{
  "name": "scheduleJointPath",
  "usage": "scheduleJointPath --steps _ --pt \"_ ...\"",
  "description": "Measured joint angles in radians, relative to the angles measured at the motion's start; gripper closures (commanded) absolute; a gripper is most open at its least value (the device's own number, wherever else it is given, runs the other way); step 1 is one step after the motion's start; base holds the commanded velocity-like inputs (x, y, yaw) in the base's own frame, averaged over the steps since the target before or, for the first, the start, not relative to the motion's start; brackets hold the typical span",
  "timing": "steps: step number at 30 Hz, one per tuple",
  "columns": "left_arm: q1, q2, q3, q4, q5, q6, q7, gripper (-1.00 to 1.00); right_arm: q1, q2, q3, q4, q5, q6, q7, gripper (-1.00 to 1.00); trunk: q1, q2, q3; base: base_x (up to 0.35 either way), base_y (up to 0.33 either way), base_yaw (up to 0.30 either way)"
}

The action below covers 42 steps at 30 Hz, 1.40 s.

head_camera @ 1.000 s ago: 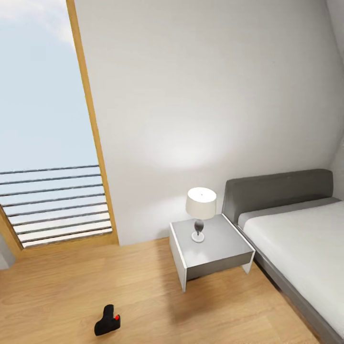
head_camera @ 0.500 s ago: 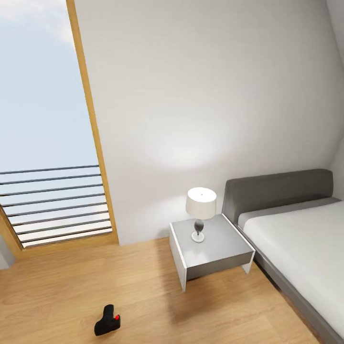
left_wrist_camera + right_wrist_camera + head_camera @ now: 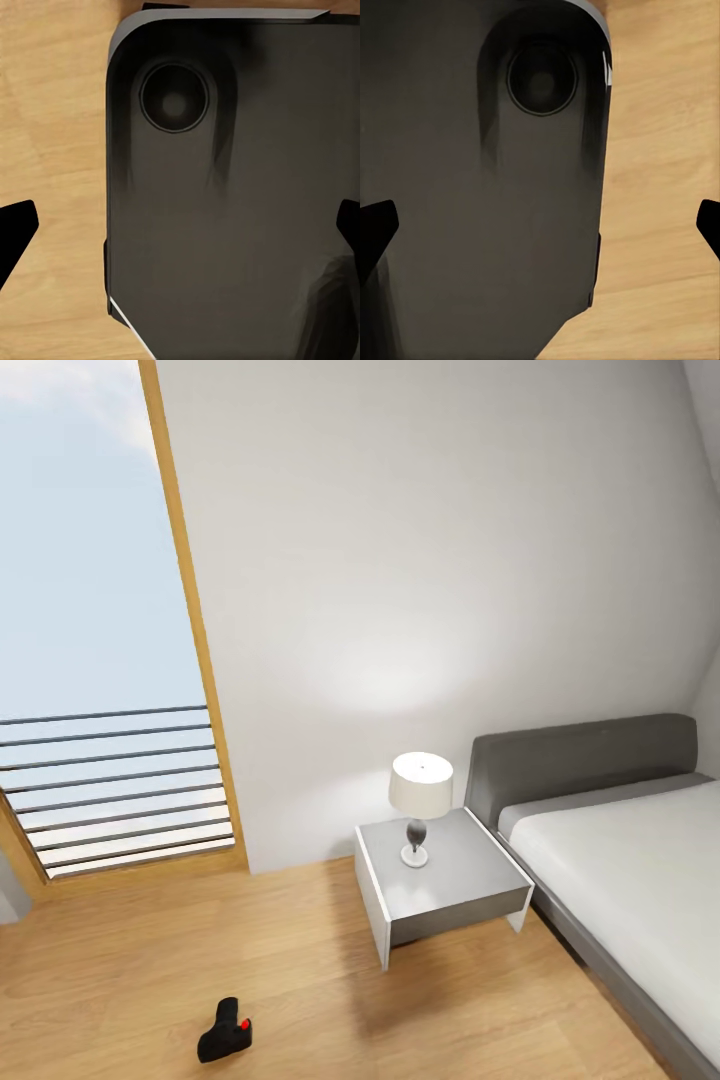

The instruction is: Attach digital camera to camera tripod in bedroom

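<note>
The digital camera (image 3: 224, 1031), small and black with a red button, lies on the light wood floor of the bedroom, at the lower left of the head view. The camera tripod is out of view. In the left wrist view my left gripper (image 3: 180, 231) hangs open, its dark fingertips (image 3: 15, 229) far apart over my dark base and the wood floor, with nothing between them. In the right wrist view my right gripper (image 3: 540, 227) is open the same way, its fingertips (image 3: 375, 225) wide apart and holding nothing.
A grey nightstand (image 3: 470, 890) with a white-shaded lamp (image 3: 419, 800) stands against the wall, right of the camera. The grey bed (image 3: 620, 860) with a white mattress takes up the right side. A tall wood-framed window (image 3: 100, 740) with railings is at the left.
</note>
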Motion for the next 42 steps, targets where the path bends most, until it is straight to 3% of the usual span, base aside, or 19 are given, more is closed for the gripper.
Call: scheduleJointPath --steps 15,35,42 --pt "0.0 -0.002 0.0 0.0 0.0 0.0 0.0 -1.0 0.0 0.0 -0.004 0.0 -0.005 -0.008 -0.002 -1.0 0.0 0.0 0.0 0.153 0.279 -0.008" --pt "0.0 -0.002 0.0 0.0 0.0 0.0 0.0 -1.0 0.0 -0.002 -0.006 0.0 -0.005 -0.032 -0.002 -1.0 0.0 0.0 0.0 0.009 0.338 -0.019" --pt "0.0 -0.003 0.0 0.0 0.0 0.0 0.0 -1.0 0.0 0.001 -0.006 0.0 -0.008 -0.048 -0.002 -1.0 0.0 0.0 0.0 0.051 0.336 -0.179"
